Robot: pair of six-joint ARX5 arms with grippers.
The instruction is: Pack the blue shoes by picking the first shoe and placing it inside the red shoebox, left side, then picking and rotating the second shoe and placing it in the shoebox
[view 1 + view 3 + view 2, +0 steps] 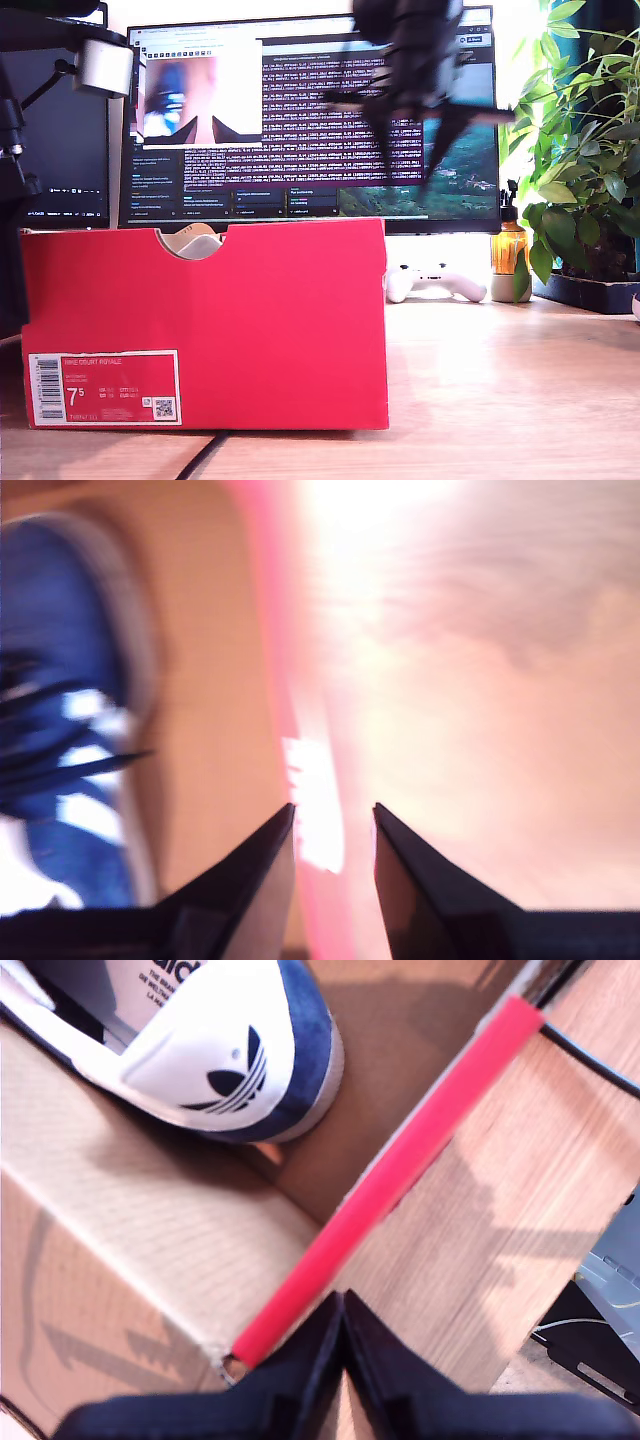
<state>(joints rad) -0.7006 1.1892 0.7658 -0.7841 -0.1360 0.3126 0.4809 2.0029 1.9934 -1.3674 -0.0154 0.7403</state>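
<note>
The red shoebox [250, 330] stands on the wooden table at the exterior view's left, its white size label facing the camera. In the first wrist view one blue shoe [230, 1050] lies inside the box, its white heel tab showing beside the red rim [400, 1170]. My first gripper [343, 1305] hangs shut and empty above that rim. In the blurred second wrist view a blue shoe [60, 680] lies inside the red wall [275, 660]. My second gripper [333, 815] is open over that wall and holds nothing. A blurred arm [415, 90] with spread fingers hovers above the box's end on the exterior view's right.
A wide monitor [310, 120] stands behind the box. A white game controller [435, 283], an amber bottle [508, 250] and a leafy plant [585, 150] sit at the exterior view's right. A black cable [590, 1060] runs along the table beside the box.
</note>
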